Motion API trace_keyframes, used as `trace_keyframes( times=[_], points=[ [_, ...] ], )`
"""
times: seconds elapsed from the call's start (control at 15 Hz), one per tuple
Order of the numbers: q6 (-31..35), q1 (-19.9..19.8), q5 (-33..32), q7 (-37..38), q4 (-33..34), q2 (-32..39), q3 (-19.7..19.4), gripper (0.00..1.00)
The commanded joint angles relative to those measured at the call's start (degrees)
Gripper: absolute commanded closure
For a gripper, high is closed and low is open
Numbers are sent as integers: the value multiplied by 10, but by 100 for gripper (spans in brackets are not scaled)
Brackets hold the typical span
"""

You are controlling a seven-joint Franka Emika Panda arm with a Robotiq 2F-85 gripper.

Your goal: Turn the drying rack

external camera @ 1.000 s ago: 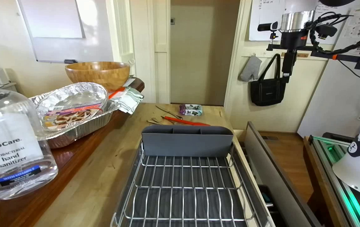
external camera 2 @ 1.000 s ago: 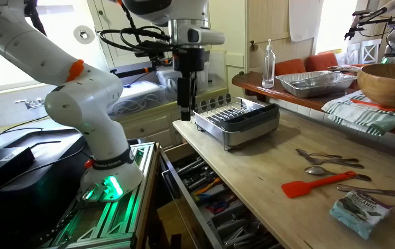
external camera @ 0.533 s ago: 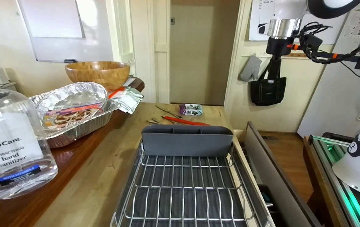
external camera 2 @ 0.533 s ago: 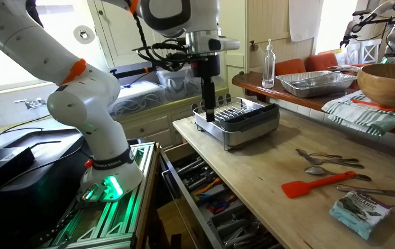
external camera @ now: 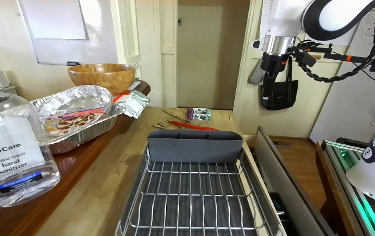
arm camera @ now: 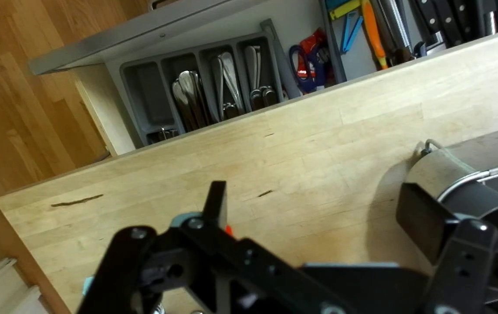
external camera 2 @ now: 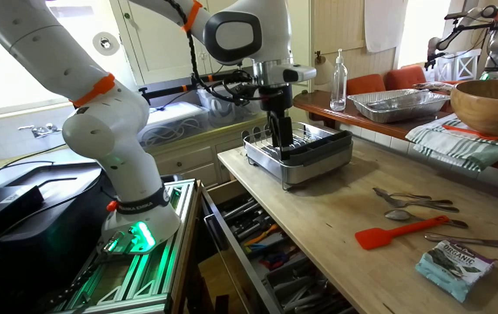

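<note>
The drying rack sits unmoved on the wooden worktop, its turn not yet begun. The gripper, spread wide with nothing in it, has just swung lower and closer, so I'd guess it's lining up for a hold.

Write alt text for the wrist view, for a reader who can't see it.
An open black two-fingered gripper hangs over a pale wooden countertop, partly hiding a silver metal drying rack that the picture's right edge cuts off; whether they touch is unclear. Across the top, an open grey drawer holds a grey plastic cutlery tray and an orange-handled tool.
</note>
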Motion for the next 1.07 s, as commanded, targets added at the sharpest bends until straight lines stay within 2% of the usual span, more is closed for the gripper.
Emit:
trace_keyframes(
  times=[0.0,0.2,0.4,0.67,0.8,1.0],
  points=[
    [16,-6,21,22,1,11,5,0],
    [50,-13,28,94,-5,25,25,0],
    [112,-7,45,154,-8,41,48,0],
    [183,5,78,211,-8,71,81,0],
    [205,11,104,240,-10,83,91,0],
    [221,42,180,242,-11,90,87,0]
  ],
)
